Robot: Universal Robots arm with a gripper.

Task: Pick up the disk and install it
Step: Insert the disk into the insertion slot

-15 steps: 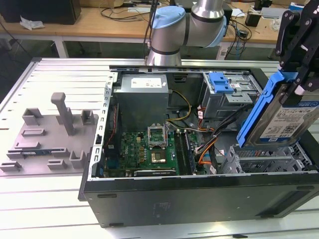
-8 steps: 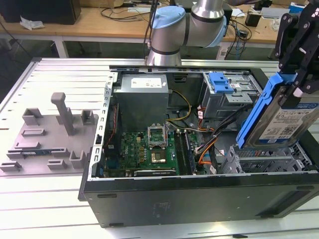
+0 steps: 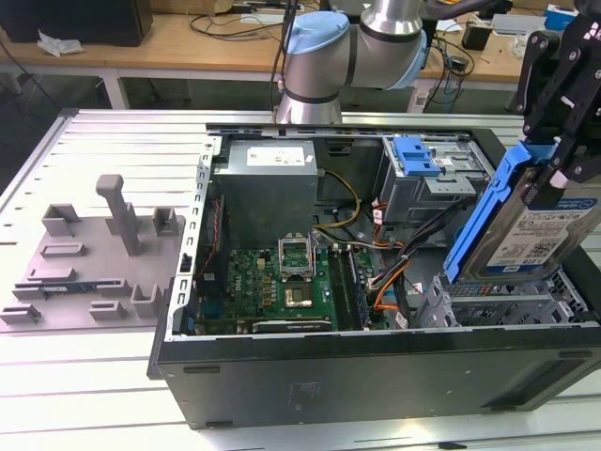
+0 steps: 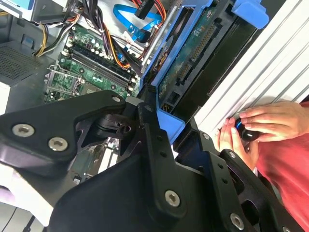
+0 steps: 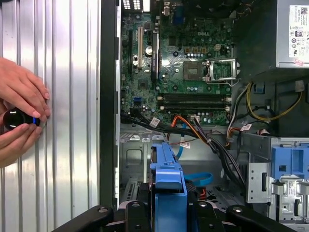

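Observation:
In the exterior view the disk (image 3: pixel 547 235), a silver drive with a white-and-blue label and a blue frame, hangs tilted over the metal drive cage (image 3: pixel 507 305) at the right front of the open computer case (image 3: pixel 376 376). My black gripper (image 3: pixel 556 162) is shut on its upper end. The second wrist view looks along the disk (image 4: pixel 193 53) from its edge, green board side showing, with a black finger (image 4: pixel 150 128) against the blue frame. In the first wrist view the blue frame end (image 5: pixel 167 169) sticks out from between the fingers, above the cage area.
Inside the case are the motherboard (image 3: pixel 272 282), grey power supply (image 3: pixel 268 178), orange and black cables (image 3: pixel 394 272) and a blue latch piece (image 3: pixel 416 155). A grey fixture (image 3: pixel 94 254) lies on the ribbed table. A person's hands (image 5: pixel 19 116) hold a small black device beside the case.

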